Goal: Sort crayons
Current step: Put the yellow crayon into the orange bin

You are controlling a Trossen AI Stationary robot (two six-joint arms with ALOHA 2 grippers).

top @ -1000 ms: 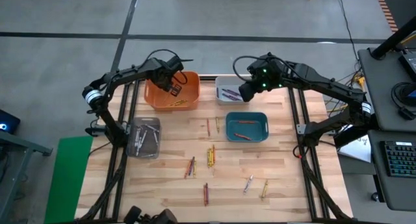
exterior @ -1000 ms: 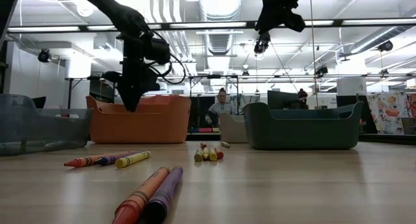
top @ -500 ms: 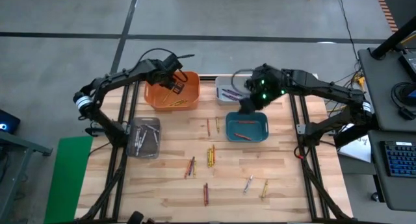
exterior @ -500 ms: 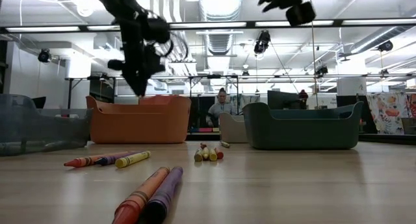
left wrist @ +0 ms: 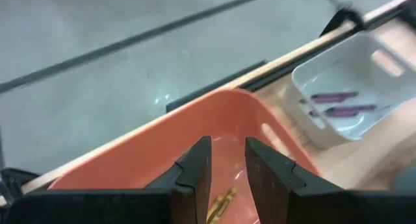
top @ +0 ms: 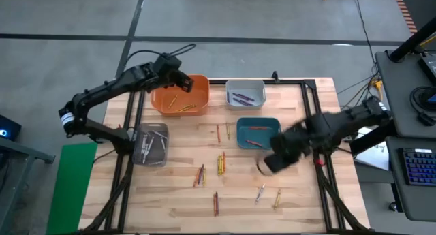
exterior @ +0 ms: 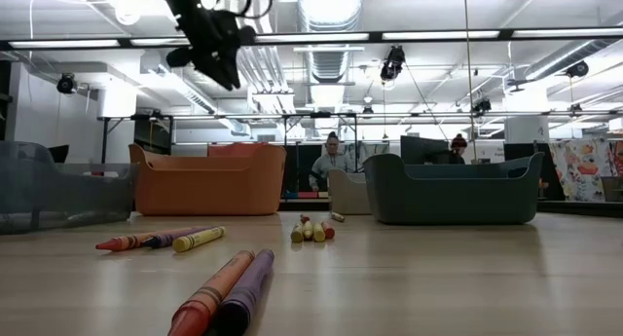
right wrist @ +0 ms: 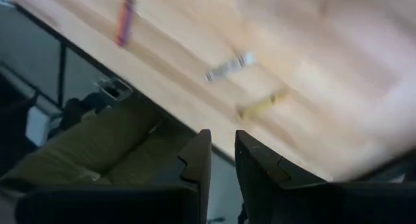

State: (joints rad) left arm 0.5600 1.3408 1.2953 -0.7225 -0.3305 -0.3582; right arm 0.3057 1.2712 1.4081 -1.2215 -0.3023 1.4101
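The right pincer [top: 267, 164], fingers slightly parted and empty, should descend squarely over the grey paper-wrapped crayon [top: 260, 192] on the wooden desk [top: 300, 194].

A grey concrete floor [top: 225, 17] surrounded the wooden table [top: 300, 187], crossed by dark seam lines. A green mat [top: 68, 187] lay on the floor beside the table's left edge, and a desk [top: 409, 126] with a keyboard [top: 417, 175] stood to the right. Across the room, long ceiling lights [exterior: 458, 34] glowed under exposed ducts [exterior: 326, 15], and two people [exterior: 334, 161] sat far behind the table.
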